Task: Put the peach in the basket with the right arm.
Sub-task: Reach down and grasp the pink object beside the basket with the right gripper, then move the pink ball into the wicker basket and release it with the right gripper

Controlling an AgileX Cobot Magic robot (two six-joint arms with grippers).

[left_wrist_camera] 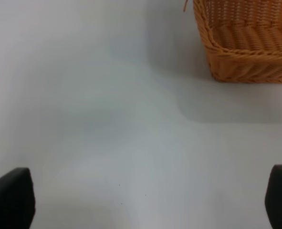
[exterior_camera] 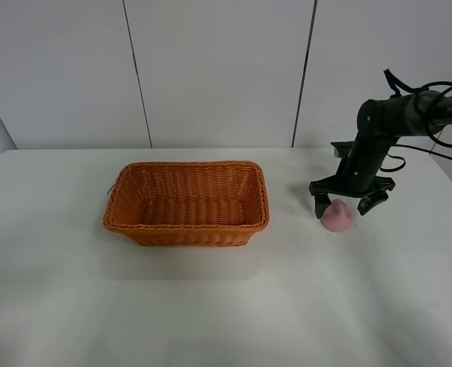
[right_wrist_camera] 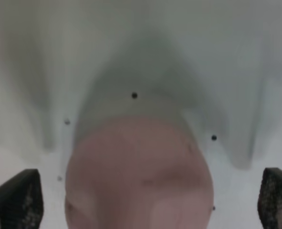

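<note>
The pink peach rests on the white table at the right, pointed tip up. My right gripper hangs open just above and around it, one finger on either side, not closed on it. In the right wrist view the peach fills the space between the two fingertips. The orange-brown wicker basket stands empty left of the peach, apart from it. Its corner shows in the left wrist view. My left gripper is open over bare table and is out of the high view.
The white table ends at a pale panelled wall at the back. The right arm and its cables reach in from the right edge. Small dark specks dot the table near the peach.
</note>
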